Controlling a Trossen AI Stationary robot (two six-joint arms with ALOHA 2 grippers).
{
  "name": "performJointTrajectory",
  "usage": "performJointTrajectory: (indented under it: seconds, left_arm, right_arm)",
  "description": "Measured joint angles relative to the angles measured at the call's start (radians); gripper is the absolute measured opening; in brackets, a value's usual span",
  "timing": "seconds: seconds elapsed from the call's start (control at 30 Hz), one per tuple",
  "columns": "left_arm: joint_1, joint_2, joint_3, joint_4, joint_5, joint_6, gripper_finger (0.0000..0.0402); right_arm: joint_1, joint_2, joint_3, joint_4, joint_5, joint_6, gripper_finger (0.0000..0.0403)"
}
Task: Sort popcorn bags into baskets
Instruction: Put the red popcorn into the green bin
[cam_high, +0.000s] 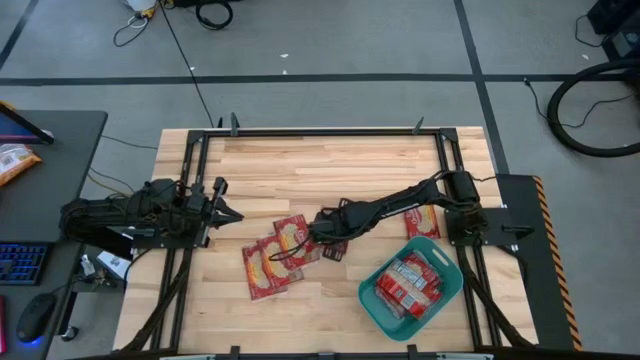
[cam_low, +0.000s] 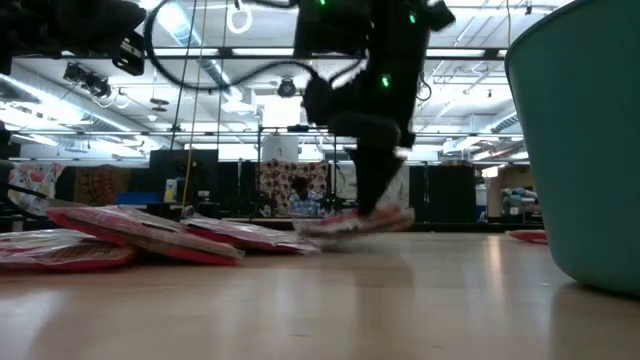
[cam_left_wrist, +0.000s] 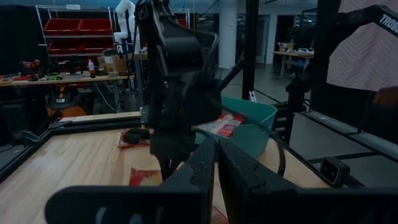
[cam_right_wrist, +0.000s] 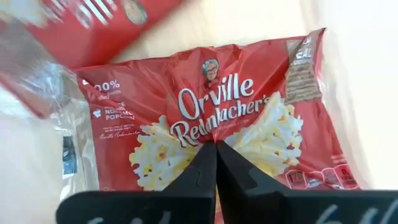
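Step in hand: right gripper reaches to the table's middle, down over a popcorn bag at the loose cluster's edge; pickup under way, by my reading
Right claw: fingers pressed together, tips meeting over the bag's printed face; whether they pinch the film cannot be told
Left gripper: parked near the table's left edge, fingers closed, empty
Popcorn bags: overlapping cluster left of centre toward the front edge; one more beside the right arm's base; several already in the basket
Basket: teal tub at the front right corner
Next move: secure a grip, lift clear, carry to the tub, release
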Motion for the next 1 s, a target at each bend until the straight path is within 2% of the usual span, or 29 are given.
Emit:
performJointTrajectory:
  seconds: [0.4, 0.53, 0.8, 1.0]
  left_arm:
    - [0.000, 0.000, 0.000, -0.002, 0.000, 0.002, 0.0027]
    - [0.000, 0.000, 0.000, -0.006, 0.000, 0.002, 0.0027]
    - [0.000, 0.000, 0.000, -0.006, 0.000, 0.001, 0.0027]
    - [0.000, 0.000, 0.000, -0.006, 0.000, 0.001, 0.0027]
  right_arm:
    - [0.017, -0.004, 0.172, -0.192, 0.059, -0.006, 0.0002]
    - [0.039, -0.004, 0.257, -0.285, 0.042, 0.020, 0.0001]
    - [0.150, -0.008, 0.464, -0.612, -0.076, 0.257, 0.0000]
    - [0.279, -0.017, 0.487, -0.703, -0.160, 0.541, 0.0000]
